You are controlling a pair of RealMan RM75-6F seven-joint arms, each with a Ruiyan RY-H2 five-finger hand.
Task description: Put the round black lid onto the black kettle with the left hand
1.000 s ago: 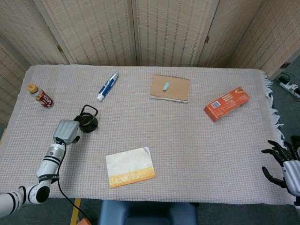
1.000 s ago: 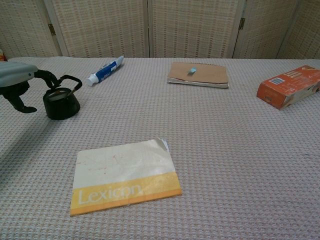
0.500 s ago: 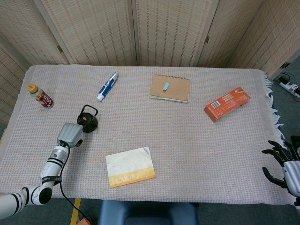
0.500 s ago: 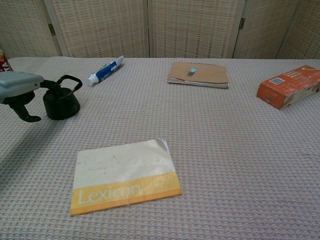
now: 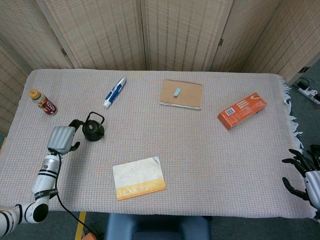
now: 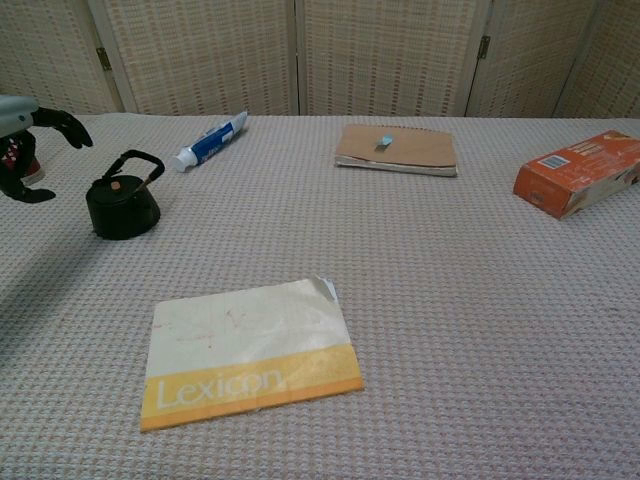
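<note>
The black kettle stands upright at the left of the table, its wire handle raised. The round black lid with a small orange knob sits on the kettle's mouth. My left hand hovers just left of the kettle, apart from it, with its fingers spread and nothing in them. My right hand hangs off the table's right edge with its fingers apart and empty; the chest view does not show it.
A toothpaste tube, a brown notebook and an orange box lie along the far half. A small coffee drink bottle stands far left. A Lexicon booklet lies near the front edge.
My left hand has risen a little, off the kettle. The lid now sits uncovered on the kettle's top. The right hand has barely moved.
</note>
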